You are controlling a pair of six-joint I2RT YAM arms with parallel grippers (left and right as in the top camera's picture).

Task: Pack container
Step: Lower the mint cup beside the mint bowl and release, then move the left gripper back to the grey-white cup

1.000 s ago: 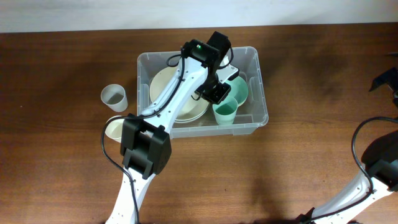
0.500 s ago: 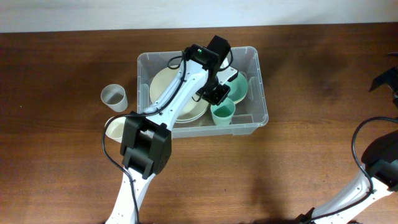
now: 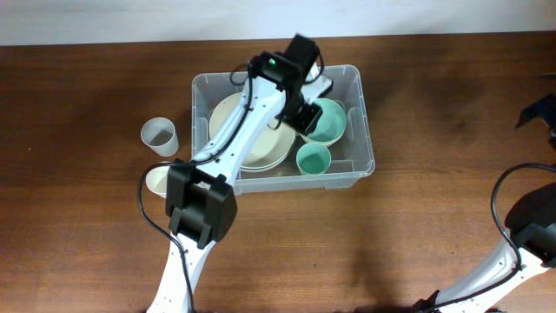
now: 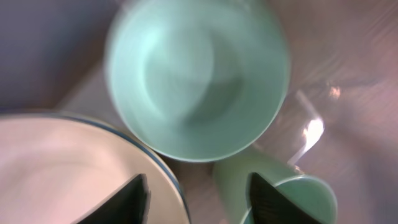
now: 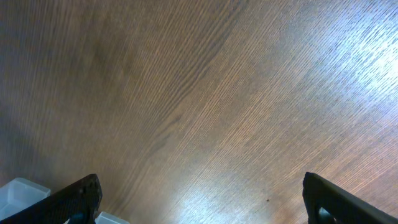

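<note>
Overhead, the container (image 3: 201, 83) is seen mid-counter by the far edge, the green cup (image 3: 313, 160) placed inside, left jaws and right jaws released and empty; fetching the grey cup (image 3: 160, 136) is judged next.

Nothing legible in any view.
No lettering, brand, number or sign can be read on the container (image 3: 207, 87) or on the bench (image 3: 87, 217).

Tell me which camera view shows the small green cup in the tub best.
Overhead. The green cup shows whole there, standing upright in the container beside the green bowl. The left wrist view catches only part of it, blurred and cut off at the bottom edge. The right wrist view shows none of it.
</note>
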